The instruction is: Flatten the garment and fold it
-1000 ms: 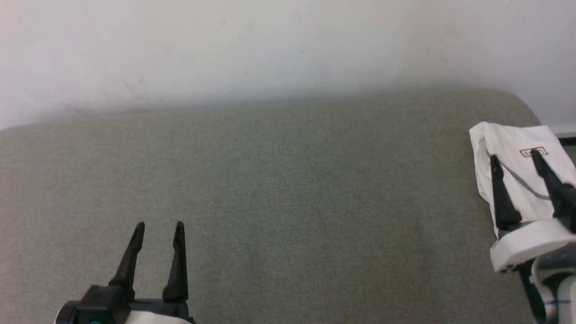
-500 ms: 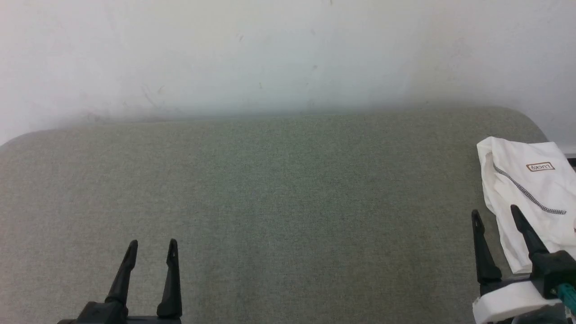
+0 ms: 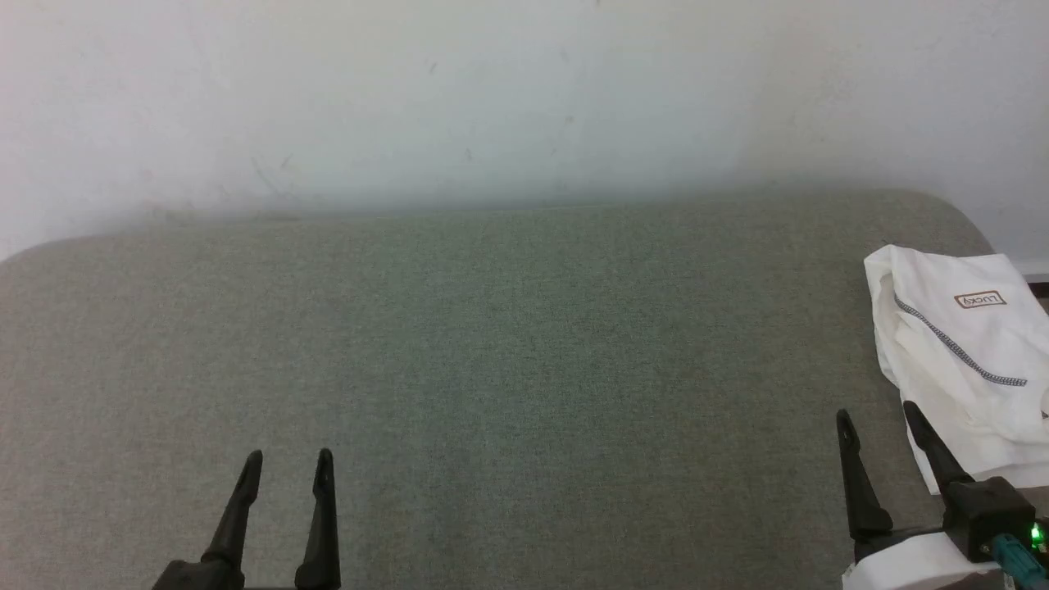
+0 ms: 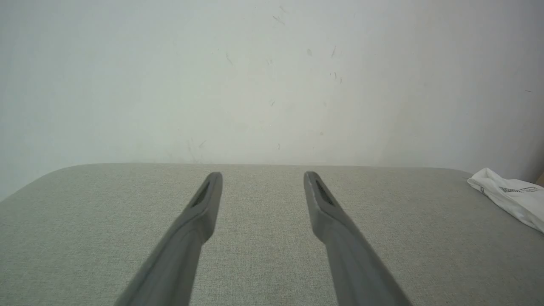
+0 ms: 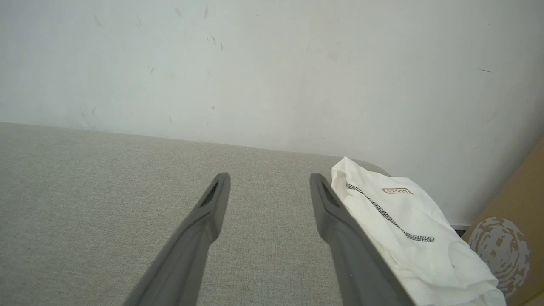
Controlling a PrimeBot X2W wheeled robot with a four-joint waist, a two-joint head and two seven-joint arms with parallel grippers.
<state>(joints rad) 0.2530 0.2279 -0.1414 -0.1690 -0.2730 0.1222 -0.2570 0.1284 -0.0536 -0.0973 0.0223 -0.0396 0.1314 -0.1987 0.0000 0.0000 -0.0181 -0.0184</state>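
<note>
Your shirt (image 3: 959,360) lies as a compact, folded-over bundle at the far right end of the bench (image 3: 524,344), near its rounded corner, with the logo (image 3: 980,300) and one zigzag seam (image 3: 951,348) facing up. Both pincers are empty. The left pincer (image 3: 290,452) hangs at the near left, fingers parted by a modest gap. The right pincer (image 3: 876,410) is spread just as wide, its outer finger just beside the shirt's near edge and gripping nothing. From this, the fold looks done and parked aside, or else not yet begun; the bundle is loose rather than crisp. If you want it flattened, the next move calls for a right-pincer pinch on that near edge, then a drag toward the bare middle, where both arms reach.
</note>
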